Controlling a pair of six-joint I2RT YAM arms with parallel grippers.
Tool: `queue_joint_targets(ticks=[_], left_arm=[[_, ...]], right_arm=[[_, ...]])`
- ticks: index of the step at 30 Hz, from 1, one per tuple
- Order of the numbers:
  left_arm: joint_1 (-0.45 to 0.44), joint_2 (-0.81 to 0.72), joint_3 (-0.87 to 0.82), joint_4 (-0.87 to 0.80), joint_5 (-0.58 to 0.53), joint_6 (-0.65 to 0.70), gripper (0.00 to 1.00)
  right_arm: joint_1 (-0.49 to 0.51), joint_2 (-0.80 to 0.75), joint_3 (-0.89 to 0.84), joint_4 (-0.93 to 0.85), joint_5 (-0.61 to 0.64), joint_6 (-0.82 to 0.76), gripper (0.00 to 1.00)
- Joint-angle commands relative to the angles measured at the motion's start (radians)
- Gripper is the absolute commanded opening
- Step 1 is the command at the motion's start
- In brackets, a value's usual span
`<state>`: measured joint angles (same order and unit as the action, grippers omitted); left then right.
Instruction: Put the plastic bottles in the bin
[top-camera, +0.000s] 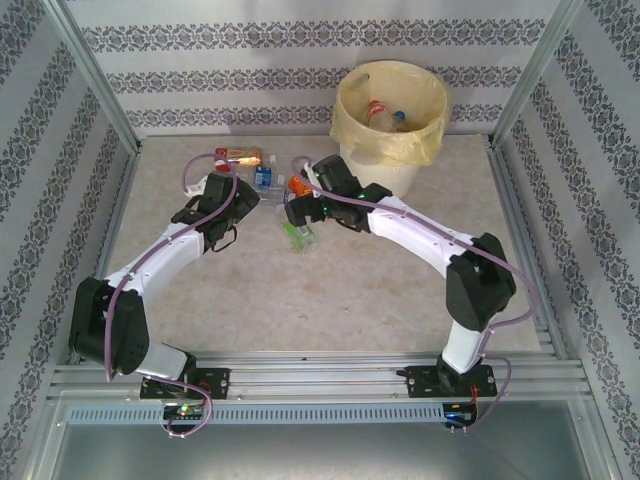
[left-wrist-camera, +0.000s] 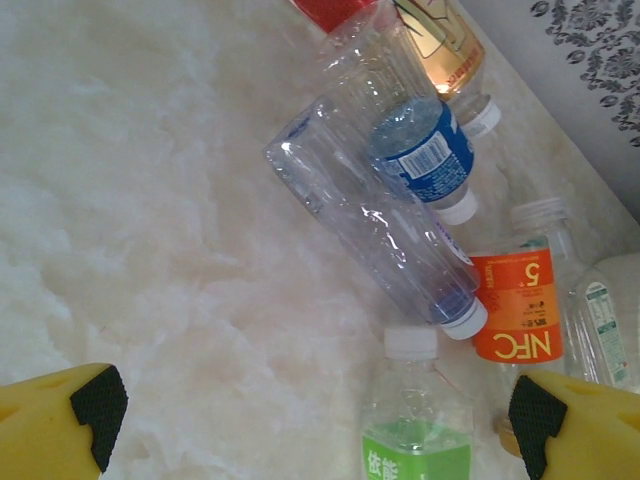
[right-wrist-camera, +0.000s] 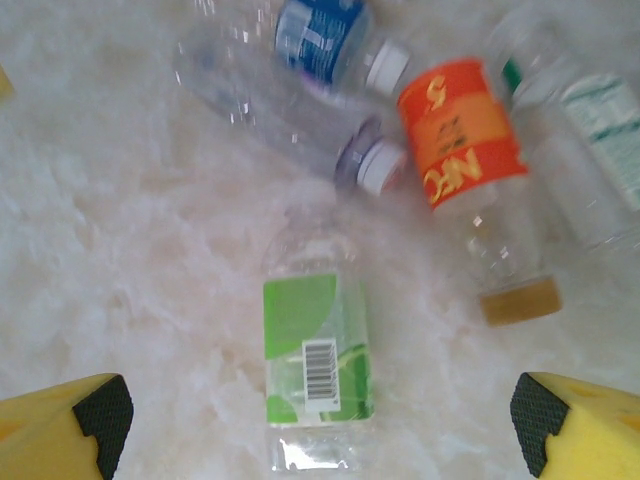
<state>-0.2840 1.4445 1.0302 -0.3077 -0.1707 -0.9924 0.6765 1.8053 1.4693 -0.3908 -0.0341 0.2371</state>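
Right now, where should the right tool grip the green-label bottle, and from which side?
Across the labelled middle of the green-label bottle, from straight above. It lies flat with bare table along both long sides, and the open right tool is lined up across it.

Patterned striped walls (top-camera: 250, 60), seemingly marbled tabletop (top-camera: 350, 300)
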Motion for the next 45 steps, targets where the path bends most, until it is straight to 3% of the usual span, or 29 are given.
queue_joint_targets(ticks=[1, 11, 18, 23, 34, 45], left_arm=[[0.016, -0.027, -0.012, -0.028, -0.021, -0.023, 0.99], [0.022, -0.011, -0.014, -0.025, -0.003, -0.025, 0.99], [0.023, -0.007, -0.016, -0.025, 0.006, -0.023, 0.99], [0.022, 0.007, -0.011, -0.025, 0.011, -0.024, 0.99], [0.023, 0.008, -0.014, 0.004, 0.015, -0.043, 0.99], [0.023, 0.018, -0.012, 0.022, 0.035, -0.054, 0.99]], right_arm=[[0.021, 0.066, 0.041, -0.05, 0.013, 0.014, 0.98], [0.058, 0.284, 0.132, -0.089, 0.029, 0.079, 0.96], [0.068, 0.35, 0.153, -0.063, 0.067, 0.094, 0.83], [0.07, 0.361, 0.151, -0.041, 0.075, 0.1, 0.67], [0.035, 0.131, 0.03, 0.003, -0.043, -0.017, 0.51], [-0.085, -0.093, 0.076, 0.008, -0.152, -0.079, 0.48]])
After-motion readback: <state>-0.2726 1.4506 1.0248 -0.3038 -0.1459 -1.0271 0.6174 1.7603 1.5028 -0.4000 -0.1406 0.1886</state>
